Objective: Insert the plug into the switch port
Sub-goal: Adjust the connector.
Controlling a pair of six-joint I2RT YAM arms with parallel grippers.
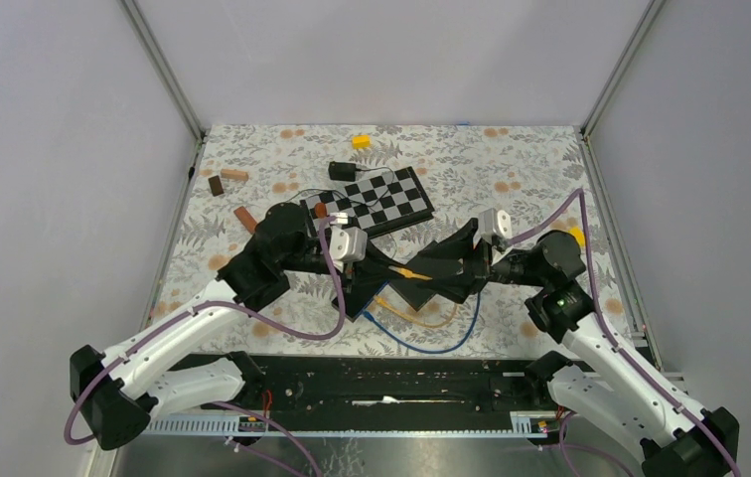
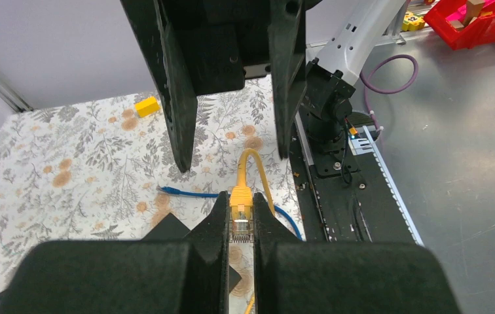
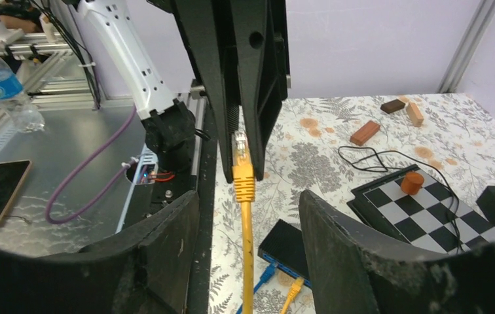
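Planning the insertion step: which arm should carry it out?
Right. The left gripper is shut on the yellow plug's clear tip, while the right gripper stands open around the cable, holding nothing. The switch lies on the table nearby.

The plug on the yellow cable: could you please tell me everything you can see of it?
The plug is a clear plastic network connector with a yellow boot, ending a yellow cable. The left gripper is shut on it, the clear tip tucked into the grip and the boot sticking out. Seen from the right wrist it hangs tip-up, its cable trailing down through the open right gripper without touching it. It sits in no port.
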